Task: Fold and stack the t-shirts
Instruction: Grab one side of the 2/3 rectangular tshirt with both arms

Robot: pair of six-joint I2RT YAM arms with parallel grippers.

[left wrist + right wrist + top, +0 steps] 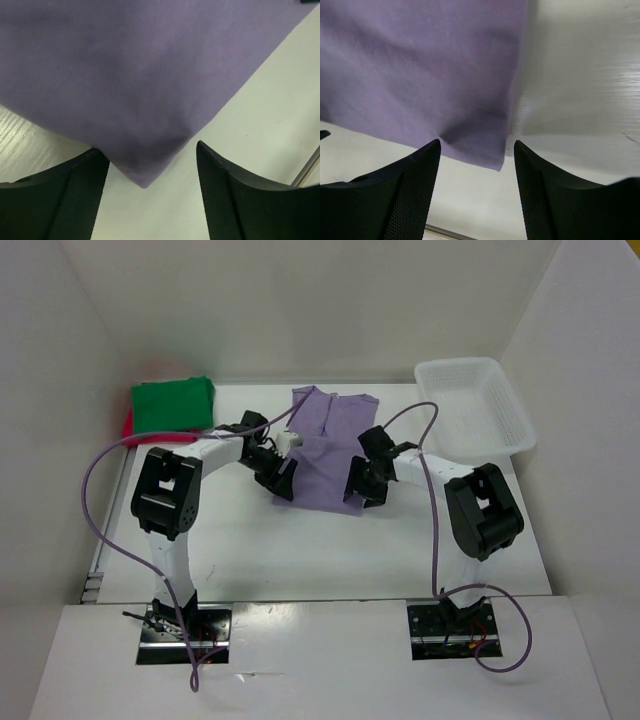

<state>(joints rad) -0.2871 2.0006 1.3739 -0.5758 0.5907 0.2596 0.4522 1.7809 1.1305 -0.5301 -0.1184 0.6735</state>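
- Top external view: the lavender t-shirt [325, 440] lies on the table [300, 550], and its near edge runs between the two grippers; the left gripper [283, 480] is at that edge's left corner and the right gripper [358, 490] is at its right corner; the green t-shirt [174, 405] lies folded well off to the far left of the left gripper, on top of the red t-shirt [127, 426], of which only an edge shows; the white plastic basket [520, 435] stands beyond the right gripper and to its right, apart from the lavender cloth.
- Left wrist view: the left gripper [150, 200] has its fingers [60, 200] spread wide; a corner of the lavender t-shirt [140, 75] points down into the gap between them, unclamped; the left-hand fingertip is just beside the cloth edge, though contact cannot be told; the rest of the shirt fills the view ahead.
- Right wrist view: the right gripper [477, 195] is likewise wide apart; the lavender t-shirt's [420, 70] other near corner reaches into the gap, nearer the right-hand finger [560, 200]; bare table [580, 75] lies ahead and to the right.
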